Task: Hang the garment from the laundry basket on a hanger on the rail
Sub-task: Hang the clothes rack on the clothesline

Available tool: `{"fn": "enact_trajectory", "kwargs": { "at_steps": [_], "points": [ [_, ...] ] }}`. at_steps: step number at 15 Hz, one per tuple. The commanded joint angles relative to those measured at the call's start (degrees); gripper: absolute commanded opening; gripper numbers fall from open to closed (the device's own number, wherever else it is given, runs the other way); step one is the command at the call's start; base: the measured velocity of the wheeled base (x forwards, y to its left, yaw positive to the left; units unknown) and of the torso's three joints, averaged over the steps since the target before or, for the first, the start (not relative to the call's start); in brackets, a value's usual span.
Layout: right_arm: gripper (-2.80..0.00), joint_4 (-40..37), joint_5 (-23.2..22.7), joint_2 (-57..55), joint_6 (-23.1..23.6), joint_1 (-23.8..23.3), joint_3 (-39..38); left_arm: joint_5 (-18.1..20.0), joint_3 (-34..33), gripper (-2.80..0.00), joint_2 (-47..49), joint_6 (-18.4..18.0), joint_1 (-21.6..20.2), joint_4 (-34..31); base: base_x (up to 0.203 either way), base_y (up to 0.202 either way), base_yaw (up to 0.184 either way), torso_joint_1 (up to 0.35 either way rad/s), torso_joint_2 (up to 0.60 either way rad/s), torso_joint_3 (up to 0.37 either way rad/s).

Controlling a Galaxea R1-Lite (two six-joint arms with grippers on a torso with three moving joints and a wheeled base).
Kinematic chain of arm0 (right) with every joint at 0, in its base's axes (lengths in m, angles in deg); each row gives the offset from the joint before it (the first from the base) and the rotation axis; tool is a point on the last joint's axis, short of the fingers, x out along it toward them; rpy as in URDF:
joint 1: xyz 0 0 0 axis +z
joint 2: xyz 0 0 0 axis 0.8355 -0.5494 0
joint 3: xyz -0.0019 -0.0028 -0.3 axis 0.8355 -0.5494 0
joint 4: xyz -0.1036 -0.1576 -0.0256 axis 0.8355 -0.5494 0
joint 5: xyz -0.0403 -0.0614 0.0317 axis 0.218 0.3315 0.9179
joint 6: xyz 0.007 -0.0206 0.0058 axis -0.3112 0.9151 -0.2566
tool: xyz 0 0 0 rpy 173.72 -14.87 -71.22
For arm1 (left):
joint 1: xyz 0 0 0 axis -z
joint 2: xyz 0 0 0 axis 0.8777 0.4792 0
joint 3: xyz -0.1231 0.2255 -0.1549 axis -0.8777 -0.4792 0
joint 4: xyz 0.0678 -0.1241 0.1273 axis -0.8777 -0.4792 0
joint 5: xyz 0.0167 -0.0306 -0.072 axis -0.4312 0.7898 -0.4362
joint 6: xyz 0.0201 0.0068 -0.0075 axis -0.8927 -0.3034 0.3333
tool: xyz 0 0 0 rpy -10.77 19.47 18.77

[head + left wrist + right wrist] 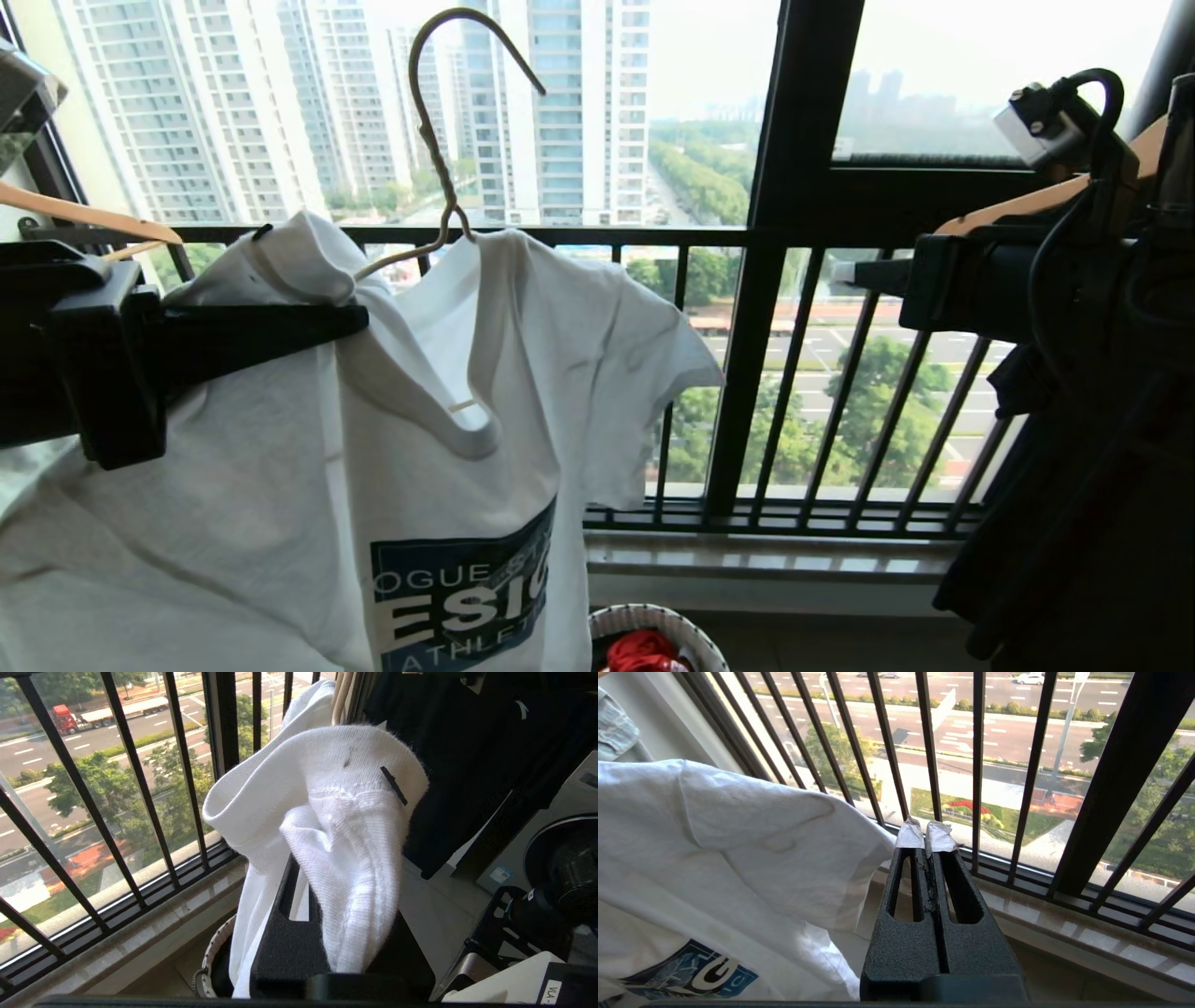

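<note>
White cotton T-shirt (448, 373) is already on the wire hanger (439, 140) in the head view, held up by the left gripper (359, 317) above the laundry basket (653, 621). From the left wrist, this gripper is clenched on the ribbed collar (327, 812). From the right wrist, the right gripper (927, 835) is closed and empty, beside the sleeve (784, 858). I judge the next move is lifting the hook to the rail, which is not visible.
</note>
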Motion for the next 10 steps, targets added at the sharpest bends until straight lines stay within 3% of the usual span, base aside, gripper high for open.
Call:
{"fn": "enact_trajectory", "kwargs": {
  "at_steps": [1, 5, 10],
  "points": [
    [-2.8, -0.09, -0.1, 5.73, 0.52, 0.9, -2.48, 0.01, -3.46, -2.8, -4.29, 0.31, 0.87, -0.01, 0.0, 0.0, 0.0, 0.242, -0.53, -0.285],
    [-2.8, -0.17, -0.26, 12.33, 0.76, 2.05, -10.28, 0.21, -9.22, -2.8, -9.97, 0.46, 0.96, -0.09, 0.0, 0.0, 0.0, 0.186, -0.39, -0.214],
    [-2.8, -0.01, -0.37, 12.37, 0.77, 2.62, -11.04, 0.25, -9.51, -2.8, -9.97, 0.37, 0.98, 0.0, 0.0, 0.0, 0.0, 0.162, -0.34, -0.181]
  ]
}}
